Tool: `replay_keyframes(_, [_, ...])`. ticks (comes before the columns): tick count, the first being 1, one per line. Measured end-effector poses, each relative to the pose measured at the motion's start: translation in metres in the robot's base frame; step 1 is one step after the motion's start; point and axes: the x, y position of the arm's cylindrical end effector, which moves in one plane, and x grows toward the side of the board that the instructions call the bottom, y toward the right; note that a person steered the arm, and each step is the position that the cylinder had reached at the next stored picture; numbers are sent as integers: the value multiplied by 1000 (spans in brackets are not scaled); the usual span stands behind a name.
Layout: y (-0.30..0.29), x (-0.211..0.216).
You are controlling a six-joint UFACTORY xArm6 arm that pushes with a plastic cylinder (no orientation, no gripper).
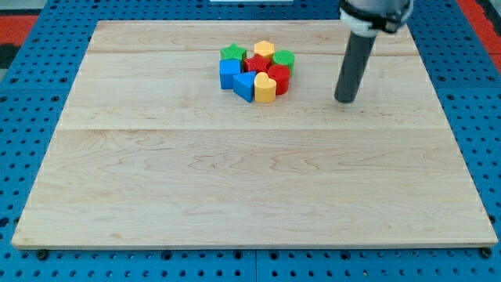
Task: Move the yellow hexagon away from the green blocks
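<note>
The yellow hexagon [264, 50] sits at the top of a tight cluster of blocks near the view's top centre. It lies between the green star [232, 53] on its left and the green round block [283, 58] on its right, touching or nearly touching both. My tip [344, 100] rests on the board to the right of the cluster, about a block's width or more from the nearest block, and touches no block.
The cluster also holds a red star [257, 63], a red round block [279, 77], a yellow heart [264, 88], a blue cube [229, 73] and a blue triangle [245, 84]. The wooden board [250, 180] lies on a blue pegboard [31, 94].
</note>
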Motion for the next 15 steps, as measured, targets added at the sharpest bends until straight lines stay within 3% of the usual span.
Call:
replay_keyframes(2, [-14, -64])
replay_keyframes(5, [-116, -73])
replay_keyframes(7, [-85, -120])
replay_keyframes(9, [-114, -112])
replay_keyframes(11, [-194, -137])
replay_keyframes(15, [-200, -135])
